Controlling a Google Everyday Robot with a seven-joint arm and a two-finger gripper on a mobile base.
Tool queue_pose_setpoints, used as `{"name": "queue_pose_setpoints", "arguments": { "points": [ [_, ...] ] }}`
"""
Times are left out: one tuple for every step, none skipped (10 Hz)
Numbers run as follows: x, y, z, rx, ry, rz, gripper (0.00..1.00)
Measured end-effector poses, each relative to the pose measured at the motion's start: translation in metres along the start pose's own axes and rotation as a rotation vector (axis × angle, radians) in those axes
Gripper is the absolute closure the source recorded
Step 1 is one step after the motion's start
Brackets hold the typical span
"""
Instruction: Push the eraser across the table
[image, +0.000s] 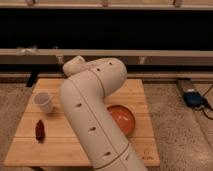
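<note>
The light wooden table (27, 150) fills the lower half of the camera view. My large white arm (92, 110) rises from the bottom middle and bends back over the table's centre. Its far end (71, 66) points to the left at the table's far edge. The gripper is hidden behind the arm, somewhere near the far side of the table. The black eraser does not show; the arm covers the middle of the table.
A white cup (42, 101) stands upright at the left. A small dark red oblong object (39, 129) lies in front of it. An orange bowl (122, 119) sits right of the arm. A blue device (192, 97) lies on the speckled floor at right. A low rail (165, 55) runs behind the table.
</note>
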Motion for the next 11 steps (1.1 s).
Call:
{"name": "queue_pose_setpoints", "arguments": {
  "points": [
    [-0.002, 0.002, 0.001, -0.005, 0.001, -0.004, 1.0],
    [-0.004, 0.001, 0.0, -0.004, 0.004, -0.007, 1.0],
    [-0.006, -0.001, -0.002, 0.0, 0.008, -0.014, 1.0],
    [-0.006, -0.001, -0.004, 0.002, 0.01, -0.015, 1.0],
    [-0.005, -0.002, -0.006, 0.004, 0.011, -0.015, 1.0],
    [-0.006, -0.002, -0.006, 0.004, 0.01, -0.017, 1.0],
    [-0.009, -0.003, -0.005, 0.003, 0.008, -0.021, 1.0],
    [-0.012, -0.002, -0.004, 0.001, 0.005, -0.024, 1.0],
    [-0.014, -0.001, -0.002, -0.002, -0.001, -0.026, 1.0],
    [-0.015, -0.001, 0.0, -0.004, -0.002, -0.03, 1.0],
    [-0.017, 0.001, 0.003, -0.009, -0.011, -0.029, 1.0]
  ]
}}
